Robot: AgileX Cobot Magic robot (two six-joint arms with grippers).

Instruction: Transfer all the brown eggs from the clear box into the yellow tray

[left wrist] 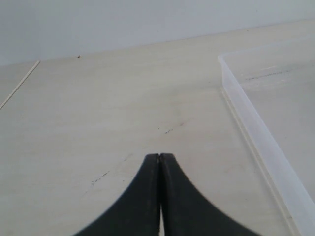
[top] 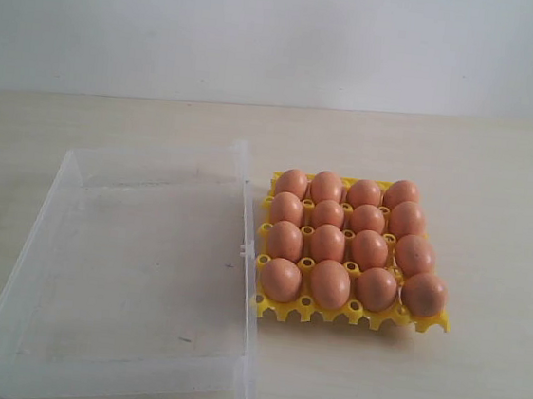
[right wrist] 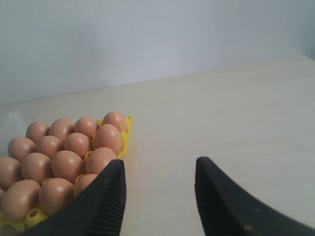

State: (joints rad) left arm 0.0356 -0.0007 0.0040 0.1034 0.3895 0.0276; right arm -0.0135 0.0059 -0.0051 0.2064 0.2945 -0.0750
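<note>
Brown eggs (smooth, oval) fill yellow tray — left gripper clenched, right gripper released.

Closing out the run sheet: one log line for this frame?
brown eggs: all in yellow tray, every cell filled | clear box: empty | left claw: shut | right claw: open, empty | task: looks done

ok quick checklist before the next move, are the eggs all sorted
1. The clear box holds no eggs: ok
2. All sixteen cells of the yellow tray hold brown eggs: ok
3. No egg lies loose on the table: ok
4. The right gripper is open and holds nothing: ok
5. The left gripper is shut, empty and outside the box: ok
6. Shells are free of cracks: cannot tell, too small to see
</note>
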